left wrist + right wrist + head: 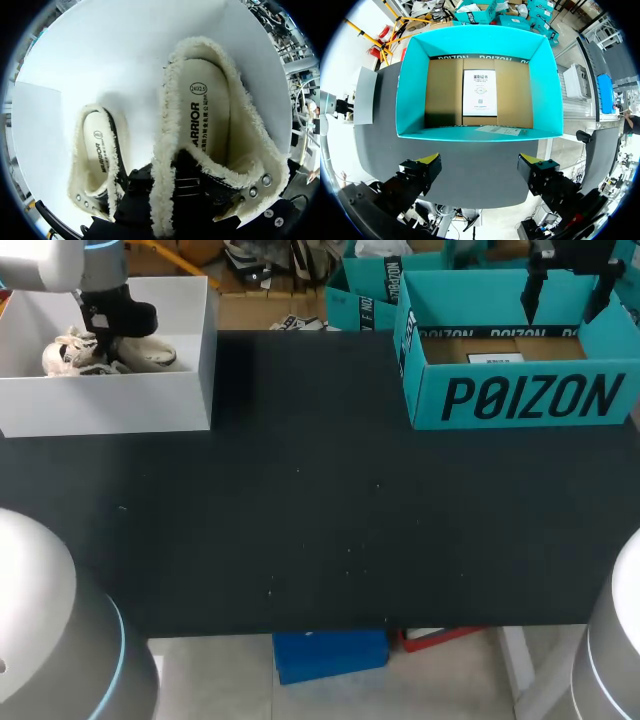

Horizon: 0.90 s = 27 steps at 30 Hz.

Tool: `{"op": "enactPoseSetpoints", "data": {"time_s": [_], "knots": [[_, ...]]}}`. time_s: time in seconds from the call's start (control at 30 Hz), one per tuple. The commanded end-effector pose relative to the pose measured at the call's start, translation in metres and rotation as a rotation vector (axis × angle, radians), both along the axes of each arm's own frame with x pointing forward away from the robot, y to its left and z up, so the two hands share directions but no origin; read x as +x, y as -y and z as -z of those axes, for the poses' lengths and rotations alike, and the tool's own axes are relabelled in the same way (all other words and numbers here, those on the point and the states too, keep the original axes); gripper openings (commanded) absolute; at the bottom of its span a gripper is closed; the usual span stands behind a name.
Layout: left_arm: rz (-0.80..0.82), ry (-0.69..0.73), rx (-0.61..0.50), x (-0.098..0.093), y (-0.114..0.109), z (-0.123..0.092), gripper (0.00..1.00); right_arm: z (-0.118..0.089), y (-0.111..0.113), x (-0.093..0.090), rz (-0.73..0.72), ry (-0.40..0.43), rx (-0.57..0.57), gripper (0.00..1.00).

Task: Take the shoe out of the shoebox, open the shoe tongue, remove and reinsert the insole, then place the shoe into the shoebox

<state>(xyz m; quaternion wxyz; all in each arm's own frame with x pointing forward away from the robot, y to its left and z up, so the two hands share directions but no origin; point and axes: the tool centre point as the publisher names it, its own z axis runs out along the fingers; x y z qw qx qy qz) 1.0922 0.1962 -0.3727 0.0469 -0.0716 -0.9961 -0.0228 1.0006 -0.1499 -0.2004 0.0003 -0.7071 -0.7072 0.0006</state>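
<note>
Black shoe with a cream fleece lining and eyelets [205,125] lying inside the open white cardboard shoebox [110,405] at the far left of the black worktop [320,510]. A second, matching fleece-lined shoe [97,150] lies just beside it in the same box. In the left wrist view both printed insoles face the camera. The fleece collar of the larger-looking shoe runs down against the dark body of the left end effector [108,332]. Its yellow tips are hidden by the shoe, but it is clenched on the collar. In the head view the left arm enters from the far left corner and hangs low inside the white box.

At the far right stands an open teal cardboard box with a brown floor [520,400], well apart from the white one. A white printed sheet [480,92] lies flat on its floor. The right end effector [480,167] hovers above this box, released, with its fingers spread wide and nothing between them.
</note>
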Motion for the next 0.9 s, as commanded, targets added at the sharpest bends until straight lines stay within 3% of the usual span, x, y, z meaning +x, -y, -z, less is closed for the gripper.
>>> {"op": "enactPoseSetpoints", "data": {"time_s": [0.03,0.3,0.53,0.77,0.9], "knots": [[0.016,0.022,0.030,-0.005,0.004,-0.039,0.00,0.000,0.000,0.000,0.000,0.000,0.000,1.00],[-0.007,0.087,0.075,0.013,0.004,-0.088,0.00,0.000,0.000,0.000,0.000,0.000,0.000,1.00],[-0.022,0.127,0.093,0.007,0.016,-0.137,0.00,0.000,0.000,0.000,0.000,0.000,0.000,1.00],[-0.078,0.195,0.061,-0.018,0.041,-0.191,0.00,0.000,0.000,0.000,0.000,0.000,0.000,1.00],[-0.068,0.222,0.047,-0.043,0.065,-0.207,0.00,0.000,0.000,0.000,0.000,0.000,0.000,1.00]]}}
